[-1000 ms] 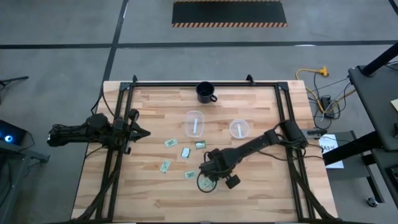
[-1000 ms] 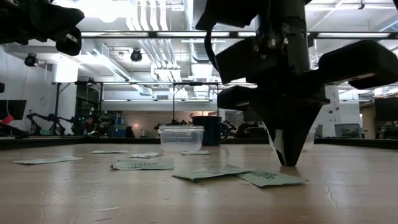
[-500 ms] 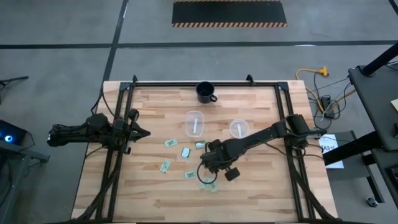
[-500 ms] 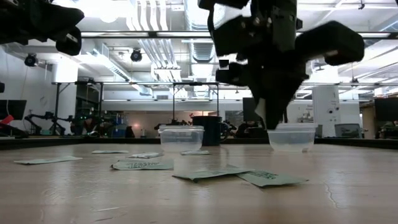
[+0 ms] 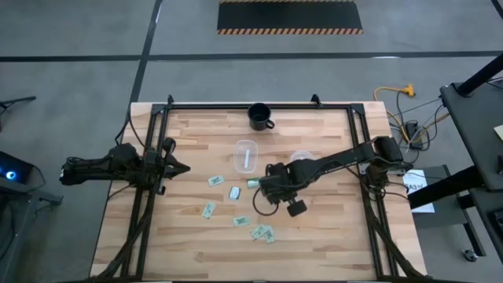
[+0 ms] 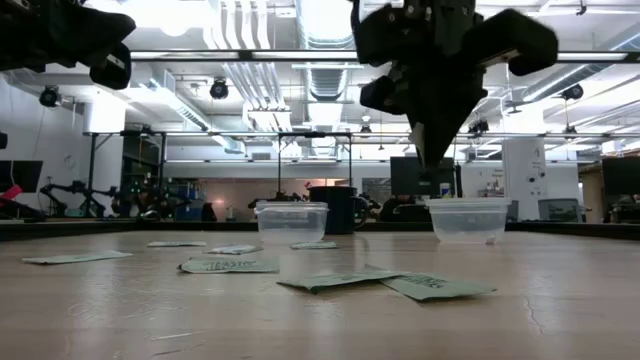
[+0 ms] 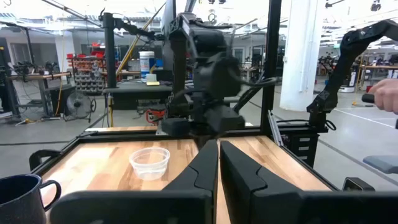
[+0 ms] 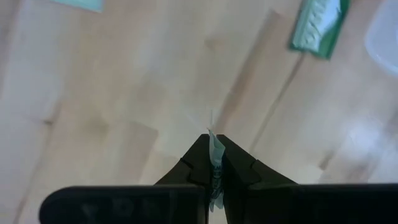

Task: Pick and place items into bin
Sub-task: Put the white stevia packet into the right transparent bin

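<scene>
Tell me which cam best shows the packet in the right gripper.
Right wrist view: the packet stands edge-on, pinched between the shut right gripper. In the low view the gripper hangs above the table, packet indistinct. High view: the arm hides it. Left wrist view: cannot make it out.

My overhead camera looks straight down on the whole pale wooden slat table (image 5: 314,244), both dark arms and the grey floor around it. My low camera sits at tabletop height, looking level across the boards into the workshop; the clear plastic rectangular tub (image 6: 291,221) stands mid-distance, and it is the same tub I see from above (image 5: 246,155). The left wrist camera faces across the table from its left edge, catching the clear round plastic cup (image 7: 150,163), shared with the overhead (image 5: 302,162). The right wrist camera points down, very close to the boards; how high it hangs I can't quite judge.
</scene>
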Controlling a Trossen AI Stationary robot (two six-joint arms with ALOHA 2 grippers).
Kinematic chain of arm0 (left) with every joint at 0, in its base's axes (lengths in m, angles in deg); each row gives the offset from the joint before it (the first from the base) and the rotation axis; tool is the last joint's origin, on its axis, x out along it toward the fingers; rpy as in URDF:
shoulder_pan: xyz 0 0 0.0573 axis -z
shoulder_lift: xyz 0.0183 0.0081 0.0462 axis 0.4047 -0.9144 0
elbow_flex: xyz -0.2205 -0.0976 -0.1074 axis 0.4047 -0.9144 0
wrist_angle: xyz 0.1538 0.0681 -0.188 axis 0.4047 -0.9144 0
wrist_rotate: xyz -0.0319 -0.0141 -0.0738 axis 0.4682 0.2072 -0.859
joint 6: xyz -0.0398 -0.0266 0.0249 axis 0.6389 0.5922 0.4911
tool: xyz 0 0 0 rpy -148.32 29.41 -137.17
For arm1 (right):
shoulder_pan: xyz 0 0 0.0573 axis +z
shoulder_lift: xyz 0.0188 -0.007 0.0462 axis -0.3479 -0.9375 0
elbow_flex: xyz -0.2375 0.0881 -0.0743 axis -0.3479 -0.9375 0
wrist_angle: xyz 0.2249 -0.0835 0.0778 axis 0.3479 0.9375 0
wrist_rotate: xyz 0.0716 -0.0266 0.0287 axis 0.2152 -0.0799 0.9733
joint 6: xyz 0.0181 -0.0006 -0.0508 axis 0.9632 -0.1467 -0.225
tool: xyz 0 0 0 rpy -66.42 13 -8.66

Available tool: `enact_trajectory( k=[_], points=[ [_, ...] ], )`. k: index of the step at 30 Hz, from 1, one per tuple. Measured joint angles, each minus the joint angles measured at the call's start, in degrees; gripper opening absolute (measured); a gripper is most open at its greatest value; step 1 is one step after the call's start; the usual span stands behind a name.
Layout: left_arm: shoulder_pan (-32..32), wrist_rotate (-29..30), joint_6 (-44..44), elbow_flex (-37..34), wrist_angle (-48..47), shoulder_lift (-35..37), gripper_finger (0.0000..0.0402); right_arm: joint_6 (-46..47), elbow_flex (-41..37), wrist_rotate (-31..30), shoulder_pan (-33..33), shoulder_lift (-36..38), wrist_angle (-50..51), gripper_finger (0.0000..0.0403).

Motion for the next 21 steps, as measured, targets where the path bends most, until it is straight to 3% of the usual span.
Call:
enact_trajectory(
  k=[21],
  points=[
    [0.01, 0.01, 0.01, 0.0, -0.03, -0.02, 0.0, -2.13, -9.52, -0.01, -8.97, 3.37, -0.78, 0.0008]
  ],
)
